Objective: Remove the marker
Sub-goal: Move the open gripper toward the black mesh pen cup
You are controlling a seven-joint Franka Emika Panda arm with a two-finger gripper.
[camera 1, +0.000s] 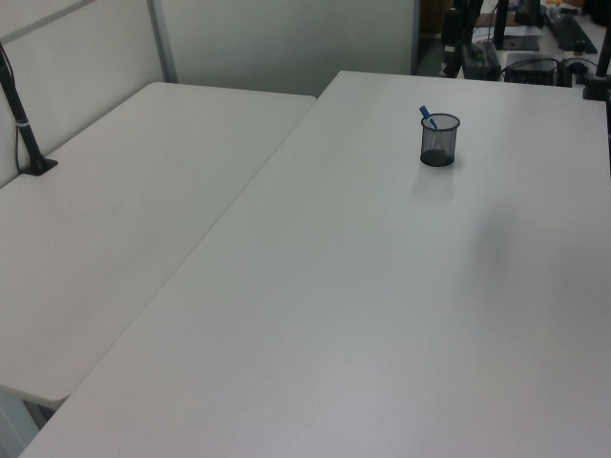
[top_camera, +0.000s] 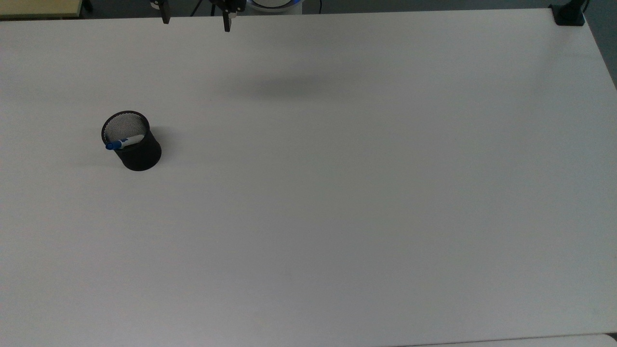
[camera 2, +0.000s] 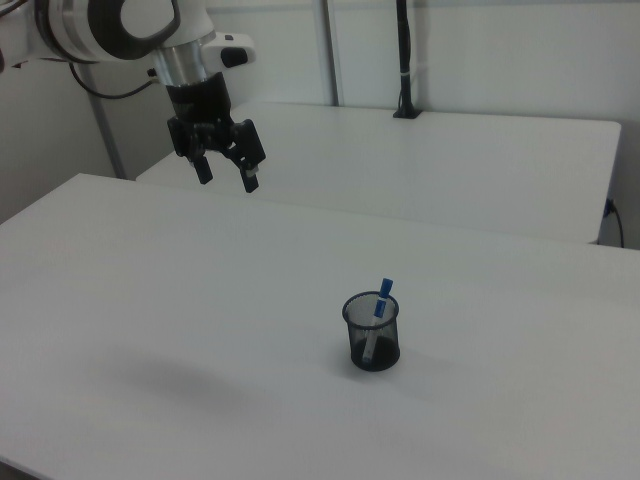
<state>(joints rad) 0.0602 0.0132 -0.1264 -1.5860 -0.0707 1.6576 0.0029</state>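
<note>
- End effector [camera 2: 227, 175] hangs high above the white bench [camera 2: 200, 330], its two black fingers [camera 2: 250, 176] spread apart with nothing between them; in the top view it sits at the upper edge [top_camera: 196, 21], fingertips pointing down.
- Behind and above the end effector in the right view, the white and grey arm [camera 2: 120, 25] comes in from the right view's upper left corner.
- Below the end effector and a little toward the top view's right, a soft shadow [top_camera: 294, 89] lies on the bench surface.
- Well apart from the end effector, lower and toward the right view's right, a black mesh cup [camera 2: 371, 335] stands upright on the bench; in the top view the cup [top_camera: 135, 144] is down and to the top view's left of the end effector.
- Inside that cup stands the marker [camera 2: 377, 315], leaning against the rim, its blue cap poking above the edge and its white barrel visible through the mesh.
- In the top view the marker [top_camera: 124, 142] lies slanted across the cup's opening, blue cap at the top view's left side of the rim.
- In the left view the cup [camera 1: 439, 141] and the marker's blue cap [camera 1: 427, 116] are on the far part of the bench [camera 1: 334, 315].
- Farther back than the end effector in the right view, a second white table [camera 2: 450, 170] carries a black pole [camera 2: 404, 60] on a small base.
</note>
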